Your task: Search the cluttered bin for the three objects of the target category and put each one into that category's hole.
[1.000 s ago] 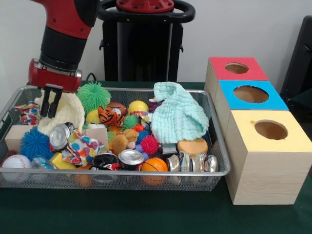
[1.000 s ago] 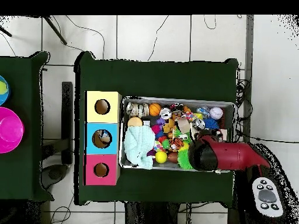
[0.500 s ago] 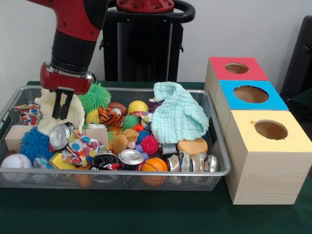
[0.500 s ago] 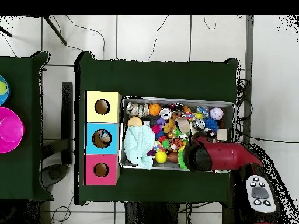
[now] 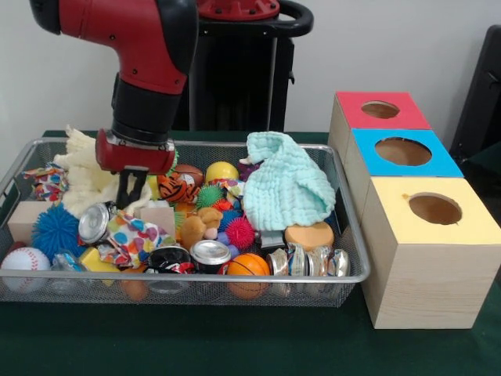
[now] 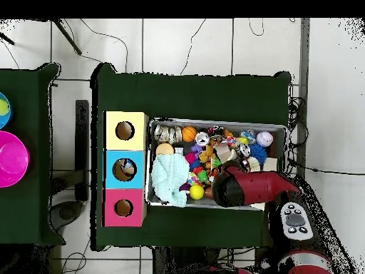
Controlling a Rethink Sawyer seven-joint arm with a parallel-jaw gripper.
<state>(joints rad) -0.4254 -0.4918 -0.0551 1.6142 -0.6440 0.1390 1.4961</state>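
The wire mesh bin (image 5: pixel 344 276) is full of toys, balls and cloths; it also shows in the overhead view (image 6: pixel 214 122). My gripper (image 5: pixel 131 191) hangs closed and empty over the bin's back left, just left of a tiger toy (image 5: pixel 174 188) and beside a cream cloth (image 5: pixel 86 176). Wrinkly silver things lie at the bin's front right. A see-through piece (image 5: pixel 66 262) lies by the baseball (image 5: pixel 25 260); I cannot tell what it is. The red-topped box's hole (image 5: pixel 380 110) is open at the far right, and it shows in the overhead view (image 6: pixel 123 207). In the overhead view the arm (image 6: pixel 235 187) hides the gripper.
Blue-topped (image 5: pixel 403 151) and yellow-topped (image 5: pixel 434 208) boxes stand in front of the red one. A teal cloth (image 5: pixel 286 184) covers the bin's back right. Silver cans (image 5: pixel 95 221) (image 5: pixel 210 252) and an orange ball (image 5: pixel 249 265) lie near the front. A pink bowl (image 6: pixel 11 158) sits on a side table.
The arm has swung to the right in the front view, from over the cream cloth to the cloth's right edge, and come a little lower. Nothing was picked up.
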